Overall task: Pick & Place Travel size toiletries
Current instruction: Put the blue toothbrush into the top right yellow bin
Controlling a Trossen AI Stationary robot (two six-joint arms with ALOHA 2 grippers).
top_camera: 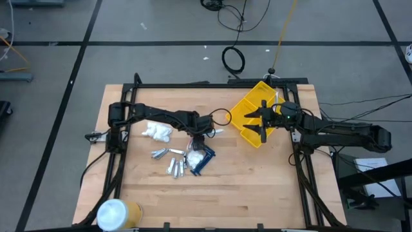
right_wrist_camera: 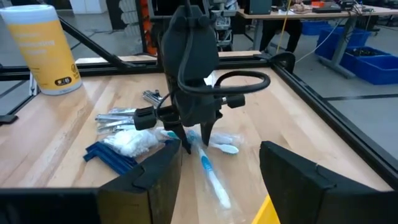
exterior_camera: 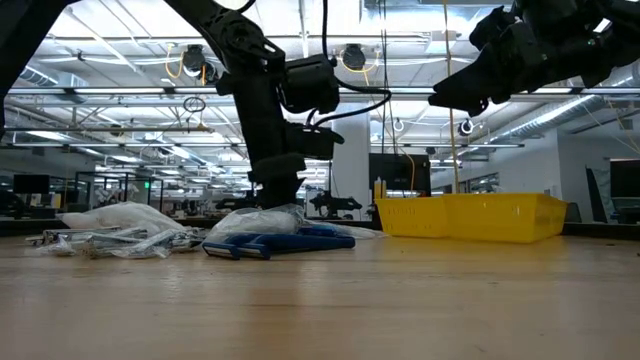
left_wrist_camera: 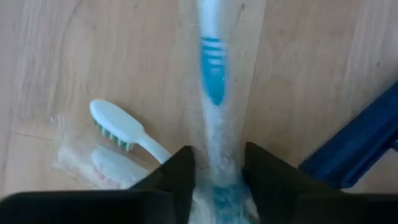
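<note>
overhead camera looking straight down on the whole surface, low camera level along its top facing the room, left wrist camera pressed close above a toothbrush, right wrist camera farther back, sharing that toothbrush

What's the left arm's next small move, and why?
Probably finish closing, then lift straight up. The left gripper is down at the table with its fingers on either side of the wrapped toothbrush, whose handle runs between them. The right gripper hangs open over the yellow bin, so the drop spot looks reachable after the lift.
</note>
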